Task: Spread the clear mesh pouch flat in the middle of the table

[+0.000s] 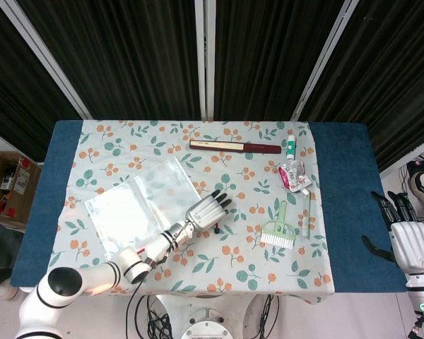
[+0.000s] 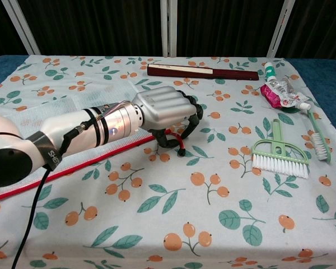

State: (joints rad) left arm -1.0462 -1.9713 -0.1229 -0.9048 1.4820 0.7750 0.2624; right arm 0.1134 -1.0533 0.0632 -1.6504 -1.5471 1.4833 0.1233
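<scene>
The left hand (image 2: 167, 112) covers the mesh pouch's (image 1: 143, 201) red-edged corner, so any grip there is perhaps unreadable. The right hand (image 1: 411, 240) sits almost wholly in view at the head view's edge.

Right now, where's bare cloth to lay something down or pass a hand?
Free: the near strip in front of the left hand and the green hand brush, plus the far-left corner beyond the clear mesh pouch. Crowded: the right side, where toothbrush, crumpled tube and brush cluster. The dark flat box lines the far edge.
</scene>
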